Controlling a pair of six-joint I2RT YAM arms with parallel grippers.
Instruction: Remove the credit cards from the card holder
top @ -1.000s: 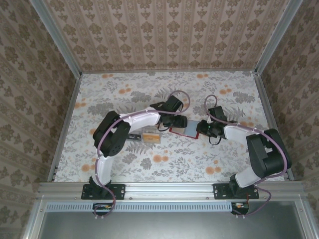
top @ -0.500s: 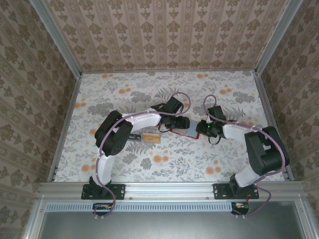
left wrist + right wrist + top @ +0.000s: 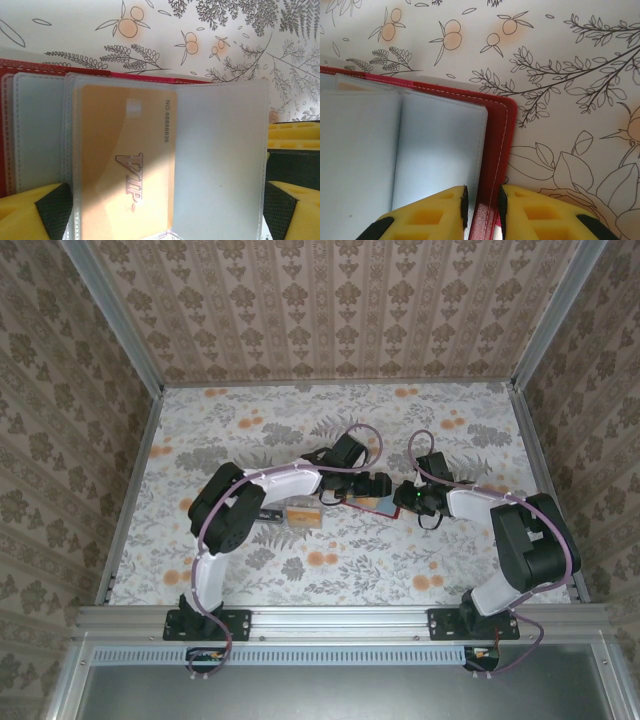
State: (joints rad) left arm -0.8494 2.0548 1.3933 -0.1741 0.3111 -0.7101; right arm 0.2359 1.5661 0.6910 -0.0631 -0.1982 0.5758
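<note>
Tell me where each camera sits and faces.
Top external: above and behind the bases, looking down at the table; left arm and right arm show.
Left wrist: on the left arm, facing a gold card in clear sleeves; open left hand frames it.
Right wrist: facing the edge of the red card holder, under the part-open right hand.
Both wrist views share the clear sleeves.
</note>
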